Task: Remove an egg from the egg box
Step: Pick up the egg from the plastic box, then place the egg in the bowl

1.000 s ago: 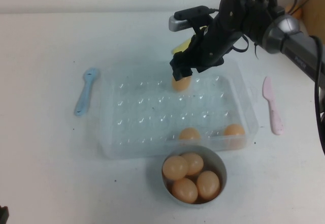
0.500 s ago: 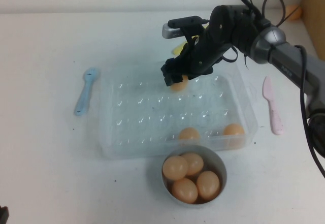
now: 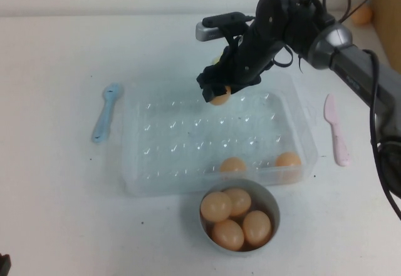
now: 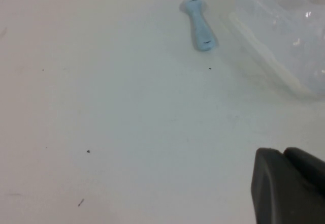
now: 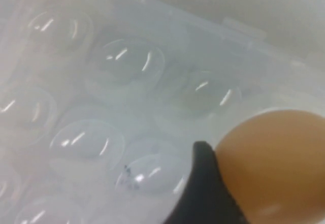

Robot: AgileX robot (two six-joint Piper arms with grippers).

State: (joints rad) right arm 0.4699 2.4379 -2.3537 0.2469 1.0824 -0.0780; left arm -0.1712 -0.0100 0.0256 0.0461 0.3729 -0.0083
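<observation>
The egg box (image 3: 147, 163) is a clear plastic tray with dimples in the middle of the table. My right gripper (image 3: 218, 91) is shut on a tan egg (image 3: 220, 97) and holds it above the tray's far row. In the right wrist view the egg (image 5: 274, 163) sits against a black finger (image 5: 203, 183) over the dimples (image 5: 127, 64). Two more eggs (image 3: 233, 164) (image 3: 289, 159) lie in the tray's near row. My left gripper (image 4: 292, 186) shows in the left wrist view, over bare table left of the tray, fingers together and empty.
A round grey bowl (image 3: 271, 199) with several eggs stands just in front of the tray. A blue spoon (image 3: 105, 111) lies left of the tray and shows in the left wrist view (image 4: 199, 25). A pink spatula (image 3: 336, 129) lies to the right.
My right gripper has closed on the egg and moved slightly to the left. The left arm has not moved.
</observation>
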